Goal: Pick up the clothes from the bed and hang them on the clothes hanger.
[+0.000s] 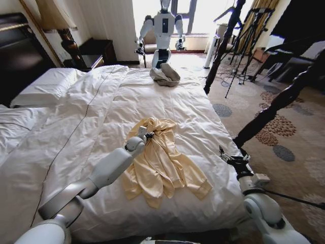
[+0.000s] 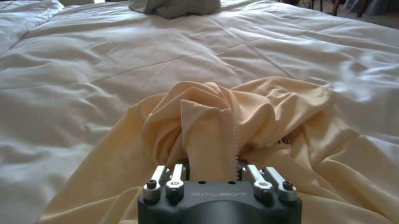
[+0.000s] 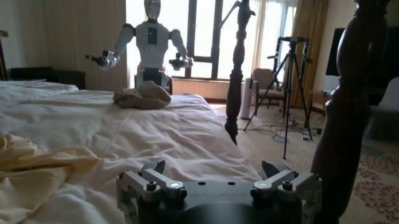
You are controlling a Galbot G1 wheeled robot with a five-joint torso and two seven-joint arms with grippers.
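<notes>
Reaching across the bed [image 1: 66, 117] from the lower left of the head view, the left gripper [image 1: 143, 135] sits at the upper edge of the clothes [image 1: 162, 168], a pale yellow hooded top spread in loose folds just below the middle of the frame on the white duvet. At the lower right of that view the right gripper [image 1: 229, 156] hangs off the bed's right edge, over patterned carpet [image 1: 289, 127] and beside a dark turned post [image 1: 277, 104]; its fingers are too small there to judge. A grey-beige bundle [image 1: 165, 75] lies at the bed's far end in the upper middle, with another white robot [image 1: 163, 30] standing behind it by the bright window. In the left wrist view, the left gripper [image 2: 212, 173] at the bottom centre has its fingers closed on a raised fold of the clothes [image 2: 206, 121], the fabric rising in a peak out of the jaws and draping away to both sides across the duvet; the bundle [image 2: 174, 7] shows at the top edge. In the right wrist view, the right gripper [image 3: 215, 175] at the bottom centre holds its fingers spread apart with nothing between them, above the bed's edge. A corner of the clothes [image 3: 37, 172] lies at the lower left, the bundle [image 3: 142, 95] rests at centre left, and the other robot [image 3: 149, 42] stands at upper left, with a tripod [image 3: 290, 84] at right.
</notes>
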